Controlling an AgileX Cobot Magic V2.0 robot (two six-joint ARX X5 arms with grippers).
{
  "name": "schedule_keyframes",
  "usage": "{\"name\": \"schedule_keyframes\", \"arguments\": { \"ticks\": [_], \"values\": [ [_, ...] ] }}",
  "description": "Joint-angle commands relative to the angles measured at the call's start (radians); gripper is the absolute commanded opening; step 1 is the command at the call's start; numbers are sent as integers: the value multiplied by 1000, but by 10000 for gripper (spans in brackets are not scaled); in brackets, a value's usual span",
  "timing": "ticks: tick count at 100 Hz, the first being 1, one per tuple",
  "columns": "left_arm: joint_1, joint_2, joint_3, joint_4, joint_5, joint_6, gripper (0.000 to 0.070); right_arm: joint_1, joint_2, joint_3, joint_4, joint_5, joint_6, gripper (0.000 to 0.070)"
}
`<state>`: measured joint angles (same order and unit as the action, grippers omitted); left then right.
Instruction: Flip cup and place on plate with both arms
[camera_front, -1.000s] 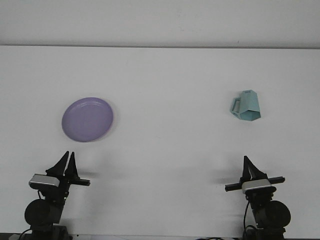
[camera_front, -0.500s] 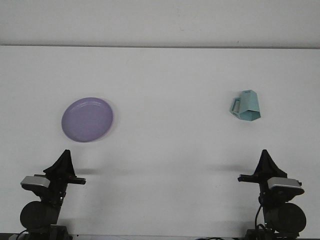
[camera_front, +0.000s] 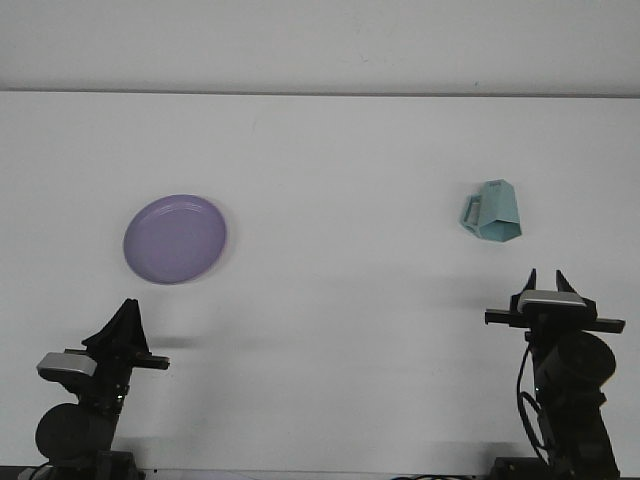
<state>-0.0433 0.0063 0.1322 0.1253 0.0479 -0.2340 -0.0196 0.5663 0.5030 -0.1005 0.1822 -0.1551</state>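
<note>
The cup (camera_front: 492, 211) lies at 11 o'clock from the right end effector (camera_front: 546, 277), apart from it. That end effector's fingers stand narrowly parted, empty.

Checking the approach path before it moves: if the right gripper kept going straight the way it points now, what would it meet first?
The right gripper points away from the robot, and the teal cup lies ahead but slightly to its left. It would probably pass just right of the cup over bare table; depth is unclear.
</note>
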Motion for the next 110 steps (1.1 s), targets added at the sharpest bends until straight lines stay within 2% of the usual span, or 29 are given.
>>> {"name": "schedule_keyframes", "arguments": {
  "ticks": [1,5,8,16,35,60,73,89,110],
  "values": [
    [0,1,10,4,-4,16,238,-14,70,3,52,-3,-51,467],
    [0,1,10,2,-4,16,329,-26,120,3,99,-10,-72,474],
    [0,1,10,3,-4,16,361,-36,161,3,144,-21,-92,474],
    [0,1,10,3,-4,16,359,-62,275,3,270,-39,-126,474],
    [0,1,10,3,-4,16,340,-116,534,3,489,-112,-129,474],
    [0,1,10,2,-4,16,340,-159,823,4,762,-117,-130,473],
    [0,1,10,-3,-4,19,340,-177,945,11,892,-146,-130,473],
    [0,1,10,-5,-4,24,340,-196,1093,68,981,-190,-130,473],
    [0,1,10,-5,-4,24,340,-206,1246,188,983,-191,-132,473]
  ]
}}
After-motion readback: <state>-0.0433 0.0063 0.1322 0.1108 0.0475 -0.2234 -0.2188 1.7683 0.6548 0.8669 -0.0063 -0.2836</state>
